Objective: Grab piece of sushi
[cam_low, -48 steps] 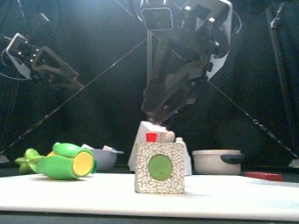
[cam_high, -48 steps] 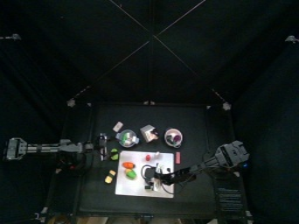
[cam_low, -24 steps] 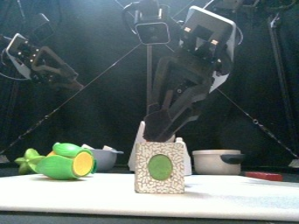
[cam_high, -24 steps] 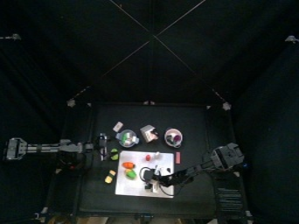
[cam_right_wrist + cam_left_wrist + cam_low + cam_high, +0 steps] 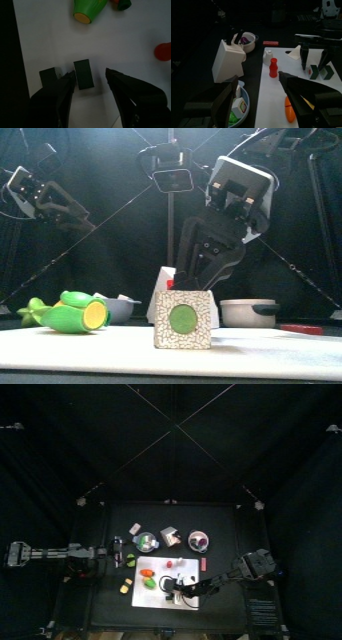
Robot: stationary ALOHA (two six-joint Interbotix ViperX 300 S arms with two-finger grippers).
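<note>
A sushi piece (image 5: 183,319), white rice with a green centre, stands on the white board (image 5: 80,352) close to the front view. From above it is a dark green block (image 5: 82,71), with a second dark block (image 5: 48,78) beside it. My right gripper (image 5: 89,76) is open with its jaws on either side of the second block; it hangs just behind the piece in the front view (image 5: 201,274) and sits over the board in the top view (image 5: 178,587). My left gripper (image 5: 118,550) is open and empty, resting at the table's left.
A green cylinder (image 5: 89,10) and a red thing (image 5: 163,50) lie on the board. The left wrist view shows a red bottle (image 5: 273,67), a white carton (image 5: 227,59), a bowl with purple food (image 5: 248,39) and an orange piece (image 5: 289,109). Grey bowls (image 5: 249,312) stand behind.
My right arm's jaws have come down around the second block. The left arm has not moved.
</note>
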